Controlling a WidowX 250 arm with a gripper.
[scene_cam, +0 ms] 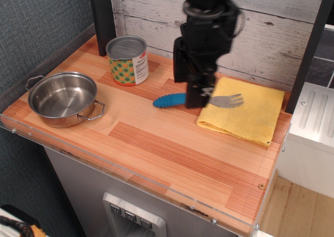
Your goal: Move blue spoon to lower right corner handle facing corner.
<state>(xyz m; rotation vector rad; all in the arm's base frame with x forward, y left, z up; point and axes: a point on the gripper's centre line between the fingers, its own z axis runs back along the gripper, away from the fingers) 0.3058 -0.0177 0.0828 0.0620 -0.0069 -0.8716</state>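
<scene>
The blue spoon (195,99) lies near the back of the wooden tabletop (156,143), its handle (168,100) pointing left toward the can (127,60) and its pronged metal head (228,99) resting on the yellow cloth (250,117). The gripper (195,93) stands upright over the spoon's middle, though whether its jaws touch it cannot be told. The lower right corner (255,216) lies well apart from the spoon, and a steel pot (62,98) sits at the left edge.

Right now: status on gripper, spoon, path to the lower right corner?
Gripper over the spoon's middle, jaw state unclear. Blue spoon flat, head on yellow cloth, handle pointing left. Lower right corner bare; nothing blocking.
</scene>
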